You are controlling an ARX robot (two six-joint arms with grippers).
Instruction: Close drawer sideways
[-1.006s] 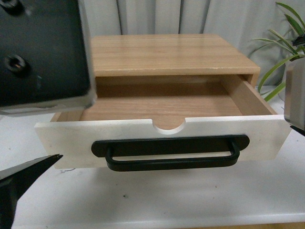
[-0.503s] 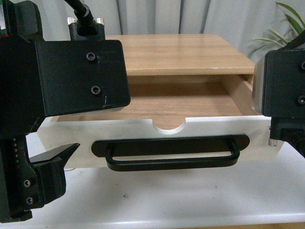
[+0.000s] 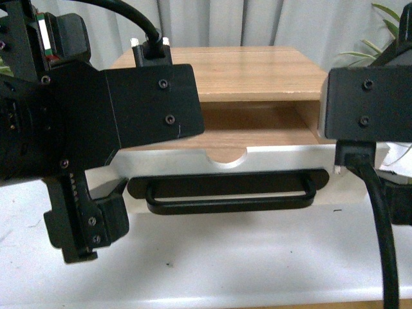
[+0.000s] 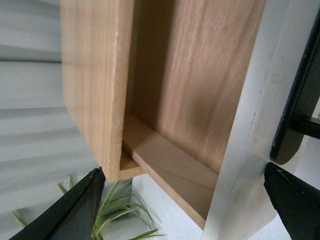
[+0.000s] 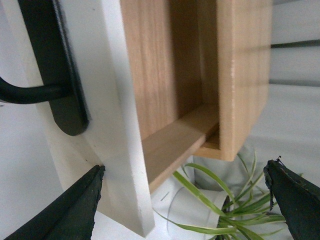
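Note:
The drawer (image 3: pixel 277 159) has a white front, a long black bar handle (image 3: pixel 225 193) and a semicircular notch. It stands partly out of the light wood cabinet (image 3: pixel 251 74). My left arm (image 3: pixel 96 129) is at the drawer's left end and my right arm (image 3: pixel 370 106) at its right end. The left gripper (image 4: pixel 184 170) is open, one finger in front of the white front (image 4: pixel 250 125) and the other beyond the cabinet's edge (image 4: pixel 92 85). The right gripper (image 5: pixel 185 166) is open the same way around the white front (image 5: pixel 115 125) and cabinet (image 5: pixel 245 75).
The cabinet sits on a white table (image 3: pixel 244 257). A green plant (image 5: pixel 220 200) in a white pot (image 5: pixel 185 207) stands beside the cabinet's right side; its leaves also show at the right in the front view (image 3: pixel 380 45). Grey curtains hang behind.
Both arms have come in from the sides to the drawer's two ends. The drawer front now sits further back, with less of its wooden inside showing.

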